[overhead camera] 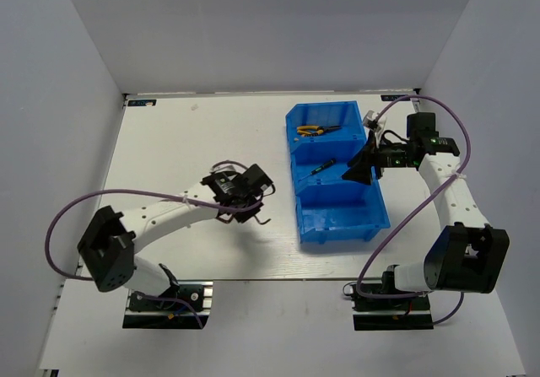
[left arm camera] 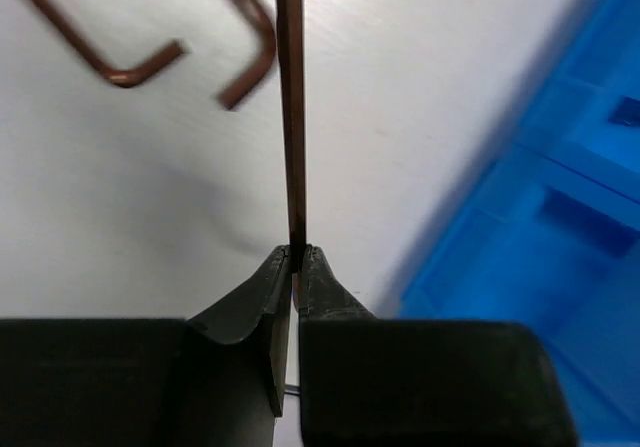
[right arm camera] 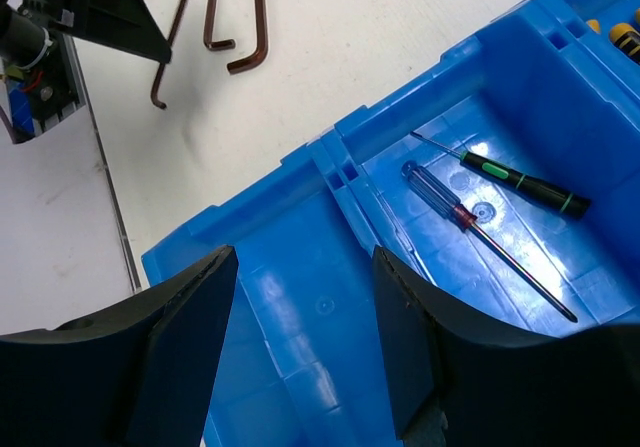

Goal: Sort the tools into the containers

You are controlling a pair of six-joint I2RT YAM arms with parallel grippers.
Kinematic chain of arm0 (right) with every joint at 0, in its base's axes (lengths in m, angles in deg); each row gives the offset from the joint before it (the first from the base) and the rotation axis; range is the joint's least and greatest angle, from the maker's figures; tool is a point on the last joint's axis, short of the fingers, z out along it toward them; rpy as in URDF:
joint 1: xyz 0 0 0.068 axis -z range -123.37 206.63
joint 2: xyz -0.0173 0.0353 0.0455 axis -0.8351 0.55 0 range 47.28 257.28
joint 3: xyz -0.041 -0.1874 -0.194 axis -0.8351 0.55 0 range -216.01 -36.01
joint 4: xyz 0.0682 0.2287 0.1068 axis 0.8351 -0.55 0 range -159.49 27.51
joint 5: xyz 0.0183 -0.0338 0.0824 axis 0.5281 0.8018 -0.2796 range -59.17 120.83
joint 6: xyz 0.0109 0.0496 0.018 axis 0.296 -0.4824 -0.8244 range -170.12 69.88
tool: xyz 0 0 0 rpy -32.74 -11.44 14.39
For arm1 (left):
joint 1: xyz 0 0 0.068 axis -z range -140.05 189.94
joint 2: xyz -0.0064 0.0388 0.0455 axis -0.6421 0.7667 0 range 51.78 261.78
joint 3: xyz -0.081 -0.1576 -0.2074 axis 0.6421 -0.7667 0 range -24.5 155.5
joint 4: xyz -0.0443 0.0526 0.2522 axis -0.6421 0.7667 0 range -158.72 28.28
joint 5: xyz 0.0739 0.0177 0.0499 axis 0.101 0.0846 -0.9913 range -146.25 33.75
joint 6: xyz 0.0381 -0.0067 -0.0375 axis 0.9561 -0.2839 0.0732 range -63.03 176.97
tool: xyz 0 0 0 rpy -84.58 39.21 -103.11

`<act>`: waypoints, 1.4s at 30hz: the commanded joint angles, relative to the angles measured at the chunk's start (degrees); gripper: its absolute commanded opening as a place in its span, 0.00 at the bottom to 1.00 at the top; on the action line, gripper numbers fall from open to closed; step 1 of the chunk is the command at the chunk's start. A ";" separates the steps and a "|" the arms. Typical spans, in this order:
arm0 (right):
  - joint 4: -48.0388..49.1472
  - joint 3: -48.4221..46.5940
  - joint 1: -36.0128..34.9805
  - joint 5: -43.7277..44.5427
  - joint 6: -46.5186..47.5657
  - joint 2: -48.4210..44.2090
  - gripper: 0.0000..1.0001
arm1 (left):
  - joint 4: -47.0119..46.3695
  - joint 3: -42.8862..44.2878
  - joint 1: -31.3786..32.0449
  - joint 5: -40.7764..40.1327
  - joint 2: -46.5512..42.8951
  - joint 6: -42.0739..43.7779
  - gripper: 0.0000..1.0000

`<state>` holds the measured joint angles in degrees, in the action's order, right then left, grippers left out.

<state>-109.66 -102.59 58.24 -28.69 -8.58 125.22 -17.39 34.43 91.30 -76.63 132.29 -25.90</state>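
Three joined blue bins point(overhead camera: 339, 217) stand right of centre. The far bin holds yellow-and-black pliers point(overhead camera: 316, 130). The middle bin holds a green-and-black screwdriver point(right arm camera: 520, 182) and a blue-handled screwdriver point(right arm camera: 440, 192). My left gripper point(left arm camera: 296, 252) is shut on a thin brown hex key point(left arm camera: 291, 117) above the table, left of the bins point(left arm camera: 560, 217). Two more hex keys point(left arm camera: 120, 62) point(left arm camera: 255, 57) lie on the table beyond it. My right gripper point(right arm camera: 302, 257) is open and empty, above the middle bin. In the top view it point(overhead camera: 363, 168) hovers over the bins' right side.
The white table point(overhead camera: 186, 141) is walled by grey panels at the back and sides. Purple cables point(overhead camera: 63, 217) loop beside both arms. The left gripper's body point(right arm camera: 90, 7) shows at the top left of the right wrist view, near the hex keys point(right arm camera: 250, 27).
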 commanded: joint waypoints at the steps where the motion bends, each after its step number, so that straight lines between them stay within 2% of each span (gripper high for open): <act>1: -1.07 -0.74 0.68 -1.56 0.30 -1.02 0.62 | -6.05 6.60 1.99 0.60 4.64 4.20 0.00; 7: 3.49 1.63 1.91 0.11 -3.75 -3.83 0.62 | -11.34 18.90 3.75 0.52 16.41 4.91 0.00; 12: 1.57 3.13 3.40 0.02 -2.60 -5.94 0.62 | -13.36 27.27 4.37 -1.85 22.83 4.91 0.00; 16: 1.39 4.01 4.89 0.20 -1.99 -6.83 0.62 | -12.75 33.51 5.42 -0.54 27.41 3.60 0.00; 25: 3.14 3.92 7.44 -1.12 -2.25 -6.48 0.62 | -10.12 40.99 10.60 2.36 32.52 1.13 0.00; 33: 2.44 3.22 9.03 -2.61 -2.69 -5.86 0.62 | -8.53 41.52 11.75 4.12 34.36 3.50 0.00; 34: 2.27 2.87 9.03 -3.05 -2.95 -5.51 0.62 | -6.70 42.22 12.27 4.90 35.15 3.51 0.07; 35: 2.27 2.78 9.20 -3.05 -2.87 -5.60 0.64 | -6.68 42.22 12.28 4.91 35.68 3.51 0.18; 36: 1.66 2.60 9.12 -3.14 -2.78 -5.42 0.64 | -5.29 42.22 12.28 4.91 35.68 4.38 0.33; 37: 1.04 2.34 9.12 -3.49 -0.52 -5.60 0.64 | -4.75 42.22 12.28 4.22 35.68 4.38 0.57; 39: -1.50 1.82 8.94 -3.93 1.43 -5.33 0.65 | -3.00 42.22 12.81 2.03 34.46 5.00 0.70; 42: -5.37 1.20 8.59 -4.63 6.00 -4.89 0.68 | -2.20 40.65 12.81 -0.97 31.21 5.53 0.75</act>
<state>-110.58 -98.94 67.05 -30.53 -7.51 119.88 -22.26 74.85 103.60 -73.83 168.25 -21.46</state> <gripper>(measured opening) 0.670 0.743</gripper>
